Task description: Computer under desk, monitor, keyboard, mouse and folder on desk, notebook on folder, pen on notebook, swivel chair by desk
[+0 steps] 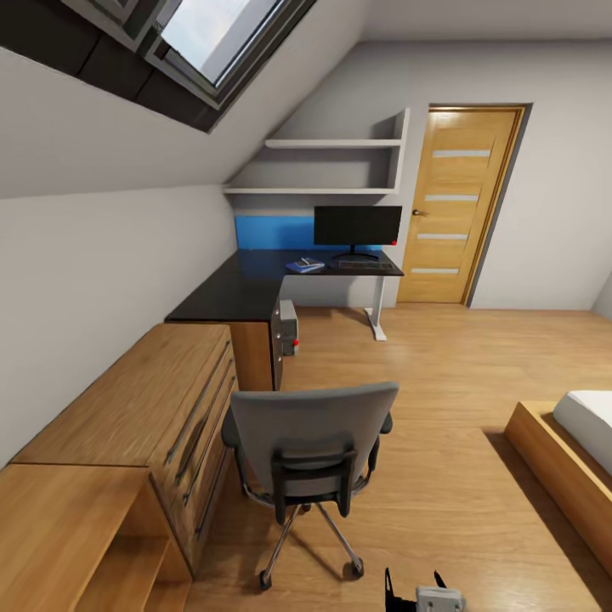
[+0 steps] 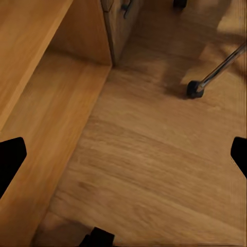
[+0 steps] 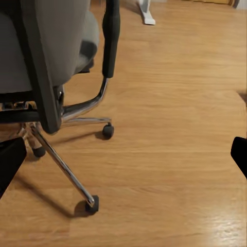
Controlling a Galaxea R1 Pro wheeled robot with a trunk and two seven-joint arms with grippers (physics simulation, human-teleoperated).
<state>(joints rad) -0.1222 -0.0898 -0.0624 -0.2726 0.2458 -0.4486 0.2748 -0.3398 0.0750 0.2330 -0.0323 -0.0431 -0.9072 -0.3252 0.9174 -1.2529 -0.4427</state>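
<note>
Wide black flat monitor [image 1: 357, 226] and slim grey keyboard [image 1: 367, 265] already on long black-topped corner desk [image 1: 246, 285], small grey tower computer [image 1: 289, 327] under it; blue item [image 1: 305, 265] beside keyboard, unclear what; grey padded swivel chair [image 1: 308, 455] well apart from desk, not yet positioned; both grippers' fingers spread wide, empty

An attic bedroom at home: a slanted white ceiling with a roof window [image 1: 212, 38], a wood-framed bed [image 1: 565, 455], a long black-topped corner desk [image 1: 246, 285].
</note>
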